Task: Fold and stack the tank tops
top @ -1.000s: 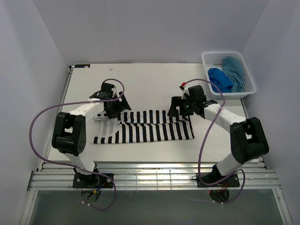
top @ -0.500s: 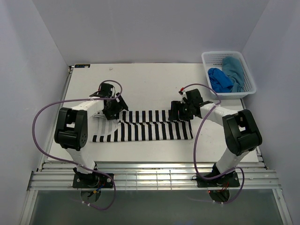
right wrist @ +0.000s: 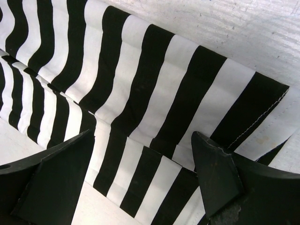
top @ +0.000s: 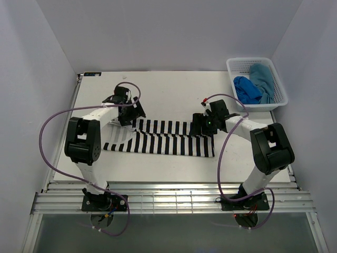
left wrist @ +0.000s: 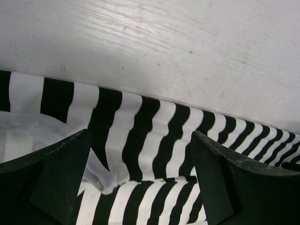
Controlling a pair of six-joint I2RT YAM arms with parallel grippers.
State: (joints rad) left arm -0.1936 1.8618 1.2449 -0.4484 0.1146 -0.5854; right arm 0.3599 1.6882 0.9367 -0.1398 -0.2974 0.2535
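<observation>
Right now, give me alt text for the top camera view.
A black-and-white striped cloth tank top lies partly folded on a white table, with the left tool and right tool open over its ends. A white mesh basket at far right holds a royal blue top and a teal top.

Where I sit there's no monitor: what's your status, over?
Left pincer open, right pincer open, both over striped tank top, part-folded on table. Royal blue top, teal top in basket. Nothing blocking.

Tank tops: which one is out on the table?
The black-and-white striped tank top, spread on the table; the royal blue top and teal top lie bunched in the white mesh basket.
</observation>
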